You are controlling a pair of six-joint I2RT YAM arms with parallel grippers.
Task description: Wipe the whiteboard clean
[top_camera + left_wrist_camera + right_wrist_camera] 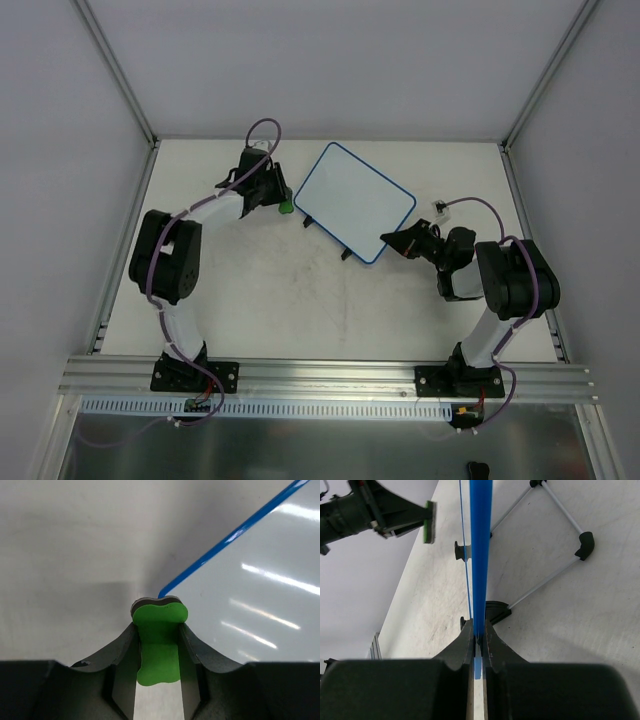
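Observation:
The whiteboard (354,201), white with a thin blue rim, stands tilted at the table's back middle on two black feet (306,222). Its face looks blank. My right gripper (398,242) is shut on the board's near right edge; the right wrist view shows the blue rim (480,555) edge-on between the jaws. My left gripper (281,204) is shut on the green bone-shaped eraser (159,642), held just off the board's left corner. The left wrist view shows the board's rim (235,534) and glossy face right of the eraser. The eraser also shows in the right wrist view (427,521).
The white table (290,300) is walled by grey panels on the left, back and right. A metal rail (330,375) runs along the near edge by the arm bases. A thin wire frame with black corners (583,545) shows behind the board.

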